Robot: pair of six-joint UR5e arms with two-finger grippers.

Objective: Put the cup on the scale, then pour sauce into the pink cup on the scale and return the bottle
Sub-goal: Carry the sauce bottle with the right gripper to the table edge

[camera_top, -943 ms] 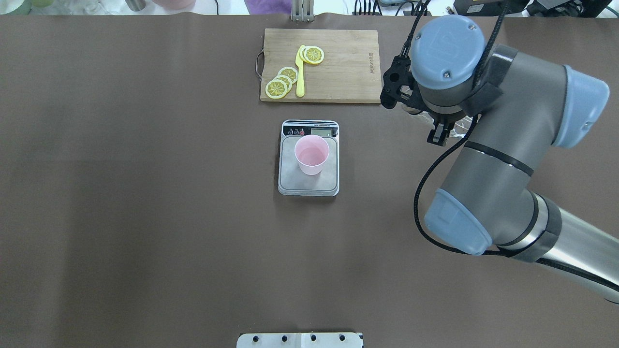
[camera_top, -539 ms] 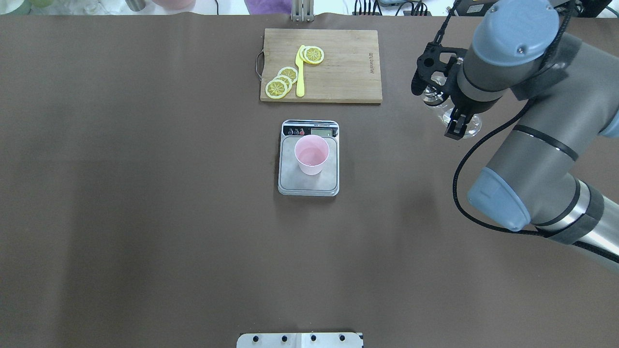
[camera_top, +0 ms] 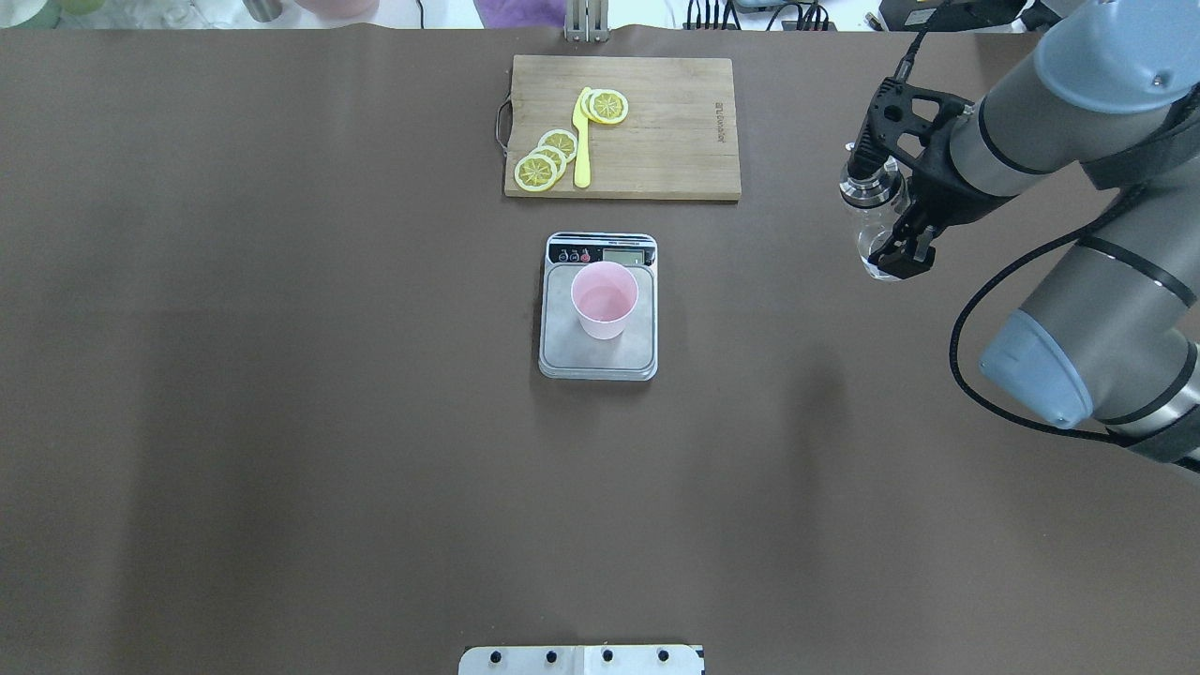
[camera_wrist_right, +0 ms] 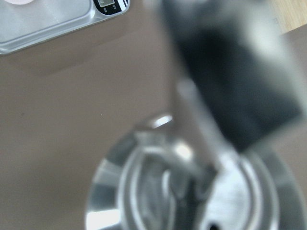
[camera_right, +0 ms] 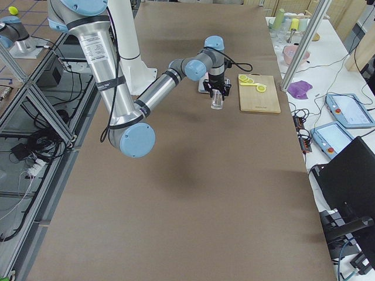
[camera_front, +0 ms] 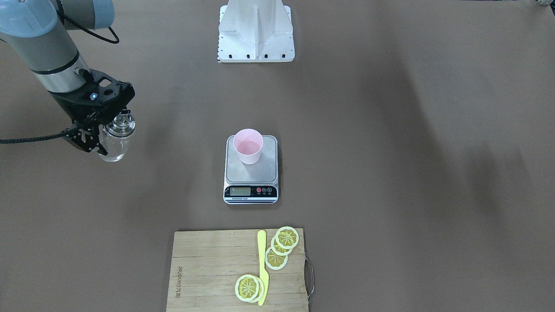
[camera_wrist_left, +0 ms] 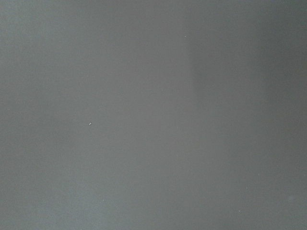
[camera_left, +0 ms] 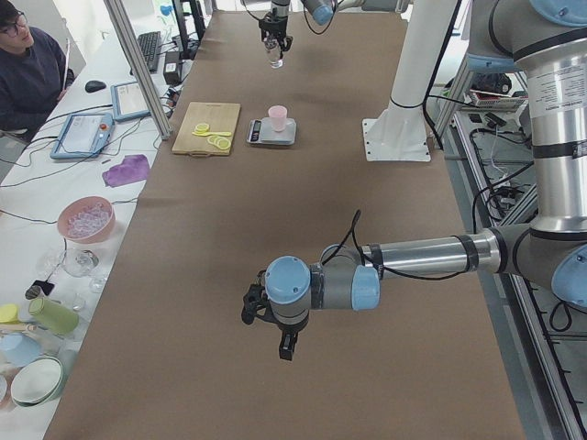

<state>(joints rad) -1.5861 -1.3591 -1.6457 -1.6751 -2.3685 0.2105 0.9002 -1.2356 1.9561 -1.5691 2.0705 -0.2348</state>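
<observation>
The pale pink cup (camera_top: 605,300) (camera_front: 248,146) stands upright on the steel scale (camera_top: 562,358) (camera_front: 265,174) at the table's middle. Far to the robot's right of it, my right gripper (camera_top: 887,244) (camera_front: 104,145) is shut on the clear glass bottle (camera_top: 868,208) (camera_front: 116,139), which is upright with its metal spout cap up. The right wrist view looks down on that cap (camera_wrist_right: 158,191), blurred, with a corner of the scale (camera_wrist_right: 57,28) at top left. My left gripper (camera_left: 280,341) shows only in the exterior left view, well above bare table; I cannot tell whether it is open or shut.
A bamboo cutting board (camera_top: 666,141) with lemon slices (camera_top: 548,157) and a yellow knife (camera_top: 582,141) lies beyond the scale. The robot's white base (camera_front: 256,30) stands at the near edge. A person (camera_left: 27,64) sits at a side bench with bowls and cups.
My right arm has swung further to the robot's right, away from the scale, carrying the bottle with it. Cup and scale have not moved.
</observation>
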